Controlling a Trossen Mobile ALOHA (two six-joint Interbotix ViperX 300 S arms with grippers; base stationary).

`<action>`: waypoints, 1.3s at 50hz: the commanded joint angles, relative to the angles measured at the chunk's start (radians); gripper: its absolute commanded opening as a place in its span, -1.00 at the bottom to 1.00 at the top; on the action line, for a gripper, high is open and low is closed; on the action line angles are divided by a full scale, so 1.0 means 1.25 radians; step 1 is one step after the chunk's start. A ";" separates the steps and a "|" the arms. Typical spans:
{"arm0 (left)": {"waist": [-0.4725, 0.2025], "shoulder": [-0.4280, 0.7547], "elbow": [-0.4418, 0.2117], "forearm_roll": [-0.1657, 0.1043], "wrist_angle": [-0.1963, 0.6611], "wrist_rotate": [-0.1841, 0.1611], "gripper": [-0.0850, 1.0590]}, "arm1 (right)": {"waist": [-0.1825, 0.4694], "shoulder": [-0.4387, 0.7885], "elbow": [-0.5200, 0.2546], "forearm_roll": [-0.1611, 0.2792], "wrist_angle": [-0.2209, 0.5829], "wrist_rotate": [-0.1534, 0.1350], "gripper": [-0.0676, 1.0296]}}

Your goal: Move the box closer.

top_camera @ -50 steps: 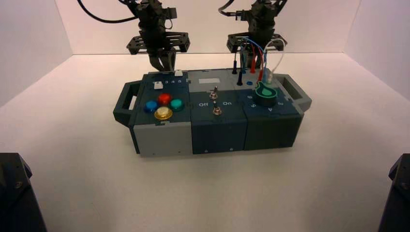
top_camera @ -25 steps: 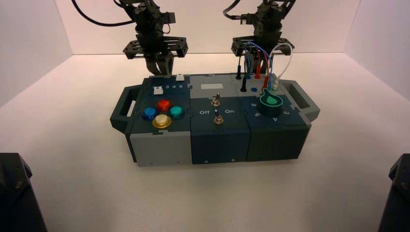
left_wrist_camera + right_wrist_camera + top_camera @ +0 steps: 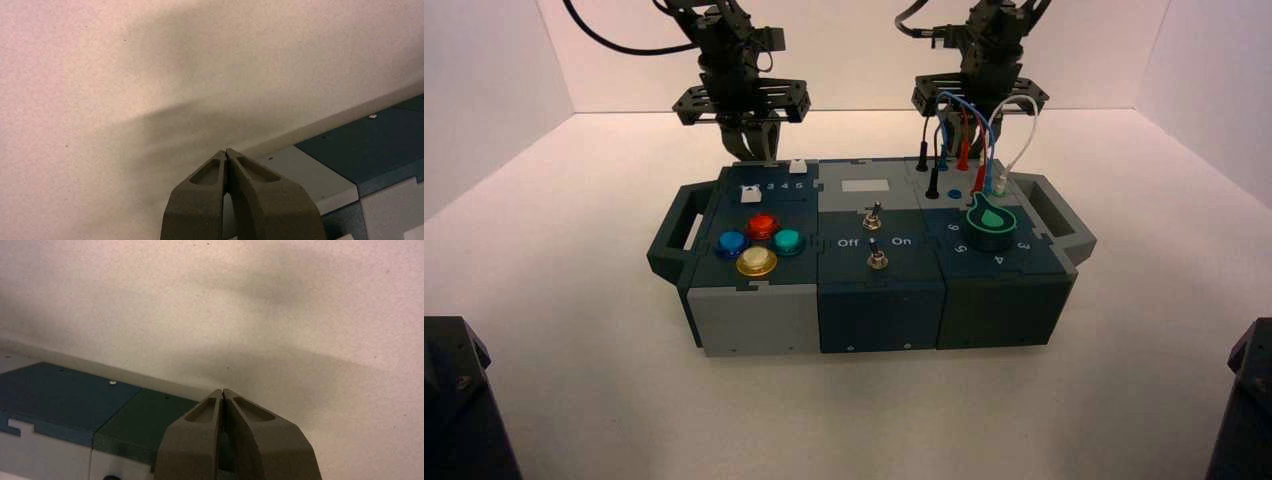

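Currently, box (image 3: 879, 240) seen on table (image 3: 874, 420), between and beyond two dark mounts at lower corners. Left gripper (image 3: 752, 150) placed at box's far edge, behind button section; fingertips brought together. Right gripper (image 3: 964, 145) placed at far edge, behind plug wires (image 3: 974, 125); fingertips likewise met. Four coloured buttons (image 3: 760, 243) seen on left section, green knob (image 3: 991, 222) on right.

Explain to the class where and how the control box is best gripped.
Probably by its side handles: the control box has an open loop on each end, the left handle and right handle. Come from above at each end, one finger inside the opening, since the body looks too wide to pinch.
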 commanded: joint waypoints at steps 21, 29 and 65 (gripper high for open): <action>-0.010 -0.040 0.034 0.002 -0.004 0.009 -0.91 | 0.004 -0.047 0.052 0.032 -0.018 0.001 -0.92; -0.010 -0.048 0.038 0.004 -0.004 0.012 -0.91 | 0.004 -0.055 0.065 0.040 -0.029 0.002 -0.92; 0.011 -0.295 -0.071 0.026 0.064 0.018 -0.91 | 0.001 -0.355 0.066 0.013 -0.039 -0.002 -0.92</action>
